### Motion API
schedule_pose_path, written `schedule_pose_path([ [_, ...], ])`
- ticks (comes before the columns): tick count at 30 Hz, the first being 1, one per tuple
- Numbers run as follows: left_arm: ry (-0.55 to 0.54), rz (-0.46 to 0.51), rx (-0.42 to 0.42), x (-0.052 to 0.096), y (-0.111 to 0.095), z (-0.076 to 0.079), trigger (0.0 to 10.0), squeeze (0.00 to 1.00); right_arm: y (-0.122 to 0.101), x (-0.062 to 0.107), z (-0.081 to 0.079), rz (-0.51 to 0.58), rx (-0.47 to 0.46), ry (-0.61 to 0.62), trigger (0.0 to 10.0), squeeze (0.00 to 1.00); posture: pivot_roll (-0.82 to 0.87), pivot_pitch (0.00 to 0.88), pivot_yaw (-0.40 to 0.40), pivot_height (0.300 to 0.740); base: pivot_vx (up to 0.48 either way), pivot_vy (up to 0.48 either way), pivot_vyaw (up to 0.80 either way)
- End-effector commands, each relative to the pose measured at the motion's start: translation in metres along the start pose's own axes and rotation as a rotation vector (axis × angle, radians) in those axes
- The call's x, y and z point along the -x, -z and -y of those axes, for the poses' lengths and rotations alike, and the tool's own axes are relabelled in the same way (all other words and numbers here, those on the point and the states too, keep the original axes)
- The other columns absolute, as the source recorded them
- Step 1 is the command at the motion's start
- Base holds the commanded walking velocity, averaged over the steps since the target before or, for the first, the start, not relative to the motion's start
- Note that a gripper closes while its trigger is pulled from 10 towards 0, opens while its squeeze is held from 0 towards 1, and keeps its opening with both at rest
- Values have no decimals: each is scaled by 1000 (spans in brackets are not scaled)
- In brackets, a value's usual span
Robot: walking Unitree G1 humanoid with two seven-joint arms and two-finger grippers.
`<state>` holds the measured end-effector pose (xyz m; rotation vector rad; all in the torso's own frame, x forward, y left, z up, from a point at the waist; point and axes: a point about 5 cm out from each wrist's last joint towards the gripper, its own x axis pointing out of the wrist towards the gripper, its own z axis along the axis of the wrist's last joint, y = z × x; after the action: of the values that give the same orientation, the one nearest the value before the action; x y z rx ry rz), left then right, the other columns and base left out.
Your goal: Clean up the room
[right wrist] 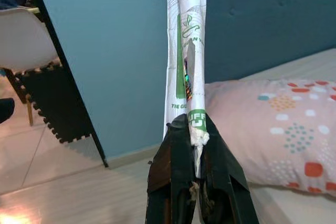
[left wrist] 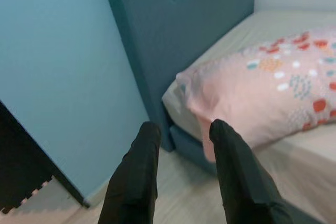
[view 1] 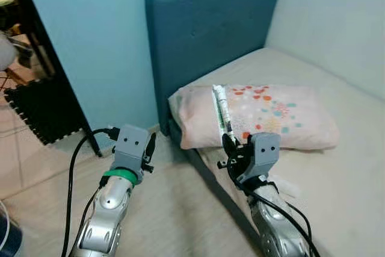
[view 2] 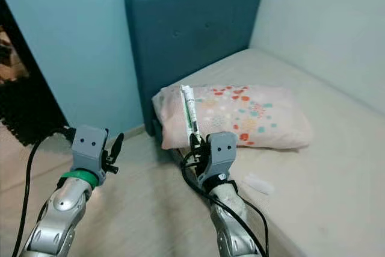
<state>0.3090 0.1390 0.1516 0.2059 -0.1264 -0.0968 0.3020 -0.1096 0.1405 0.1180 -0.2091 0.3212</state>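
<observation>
**A:** Wrapper (right wrist: 186,56), white with green print, long and thin — where does it sit?

**B:** Low centre of the right wrist view, its lower end pinched between the two black fingers (right wrist: 170,177) of the right gripper (view 1: 229,146), which are closed tight on it. It stands nearly upright from them, reaching the top edge of that frame.

**A:** And in the head views?

**B:** The wrapper rises in the middle of the frame, in front of the near end of a pink pillow (view 1: 283,115) with coloured dots.

**A:** The other arm?

**B:** The left gripper (view 1: 150,148) is at lower left, over the pale floor (view 1: 174,209), its fingers (left wrist: 137,171) parted with nothing between them.

**A:** Around them?

**B:** The pillow lies on a beige mattress (view 1: 337,179) at centre right, against a teal headboard (view 1: 204,34) at upper centre. A light blue wall (view 1: 90,40) fills the upper left, with black foam mat tiles (view 1: 42,109) at the far left edge.
</observation>
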Motion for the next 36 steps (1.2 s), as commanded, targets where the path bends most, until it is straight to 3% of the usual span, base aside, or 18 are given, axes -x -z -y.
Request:
schedule_pose_path([
  [1,-8,-22,-16,2,6,-3,10000,0,0,1,-6,2,-39,-19,10000,192,-93,34,34,740,0,0,731],
  [6,-8,-24,-18,1,6,-4,10000,0,0,0,-5,0,-30,-17,10000,243,-93,31,35,740,0,0,736],
  [36,-29,-32,-49,-1,6,-7,10000,0,2,1,-12,-3,-53,-65,10000,322,-87,37,46,740,0,0,718],
])
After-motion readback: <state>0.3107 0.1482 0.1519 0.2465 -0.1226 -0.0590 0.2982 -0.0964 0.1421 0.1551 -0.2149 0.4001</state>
